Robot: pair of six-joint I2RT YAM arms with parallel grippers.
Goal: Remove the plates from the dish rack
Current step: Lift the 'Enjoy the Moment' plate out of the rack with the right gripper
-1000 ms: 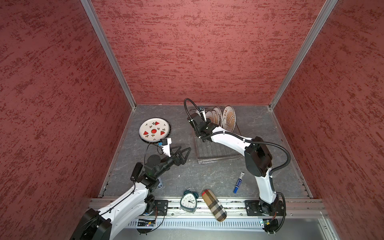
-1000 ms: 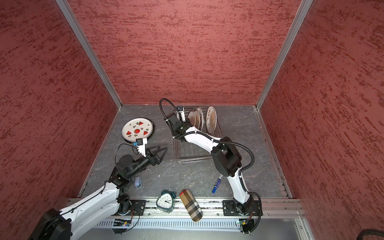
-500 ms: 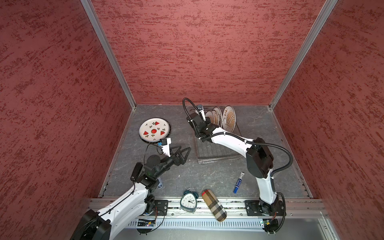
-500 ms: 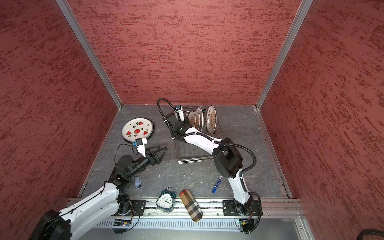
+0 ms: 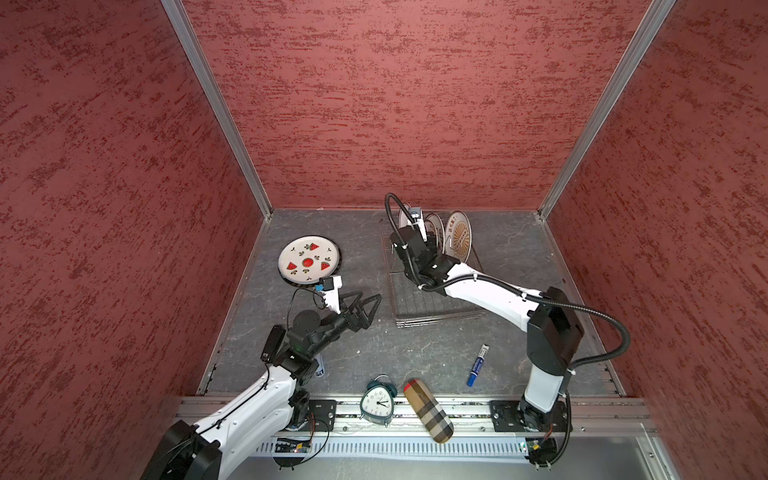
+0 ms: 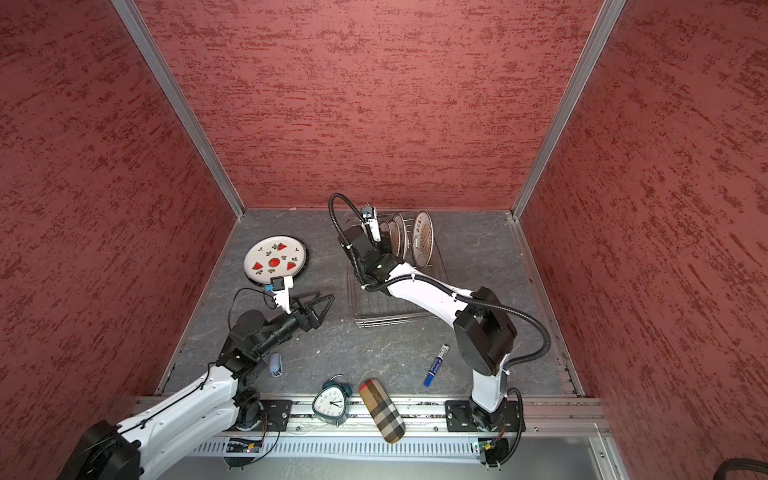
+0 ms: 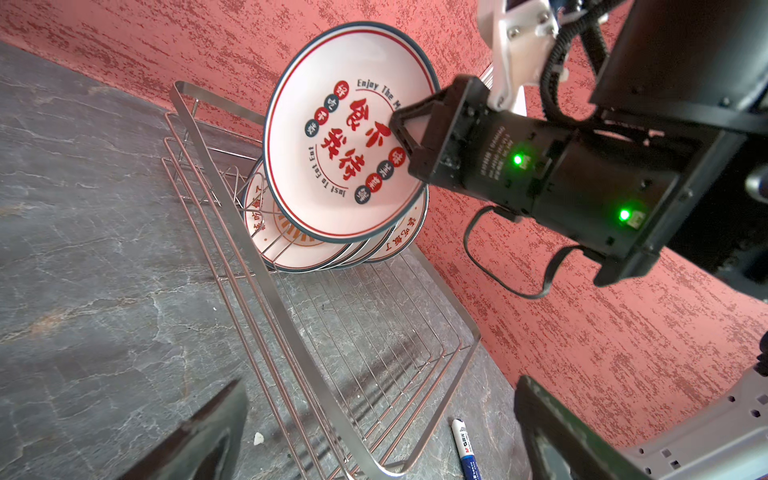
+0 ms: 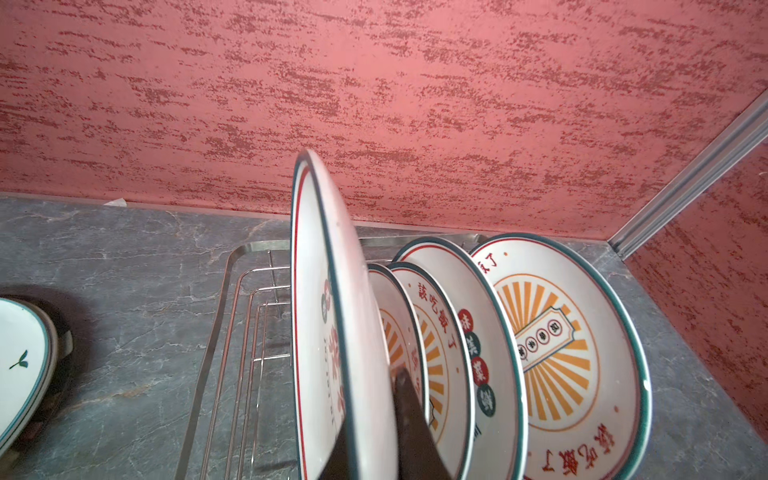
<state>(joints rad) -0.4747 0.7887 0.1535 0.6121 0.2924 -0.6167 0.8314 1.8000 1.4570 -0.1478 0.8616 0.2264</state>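
You are working on a grey stone-look table [image 5: 415,357] boxed in by red walls. The dish rack [image 5: 432,307] sits toward the back, right of centre, with its flat grid section bare and toward the front. Your right arm stretches across that grid, so in both top views it covers much of the rack and the prong row.

At the rack's far end the right gripper [image 7: 401,137] is clenched on the rim of the red-character plate [image 7: 332,137]. The plate is held roughly upright and sits higher than the sunburst plates [image 8: 573,345], which stand in the prongs just behind it. You cannot tell whether its lower edge touches the wires, because it overlaps the racked plates there. Both top views show only a sliver of it behind the wrist camera; its print reads only from the left wrist view.

The left gripper [image 5: 368,296] hovers left of the rack, fingers spread wide and empty. Beyond it the watermelon plate [image 5: 307,262] lies flat on a dark-rimmed plate [image 5: 340,266], well apart from the rack.

Along the front edge are a plaid case [image 5: 428,409] and an alarm clock [image 5: 376,403] just beside it, with a marker [image 5: 478,365] near the right arm's base. A small blue-grey object [image 6: 275,365] lies by the left arm — too small to name.
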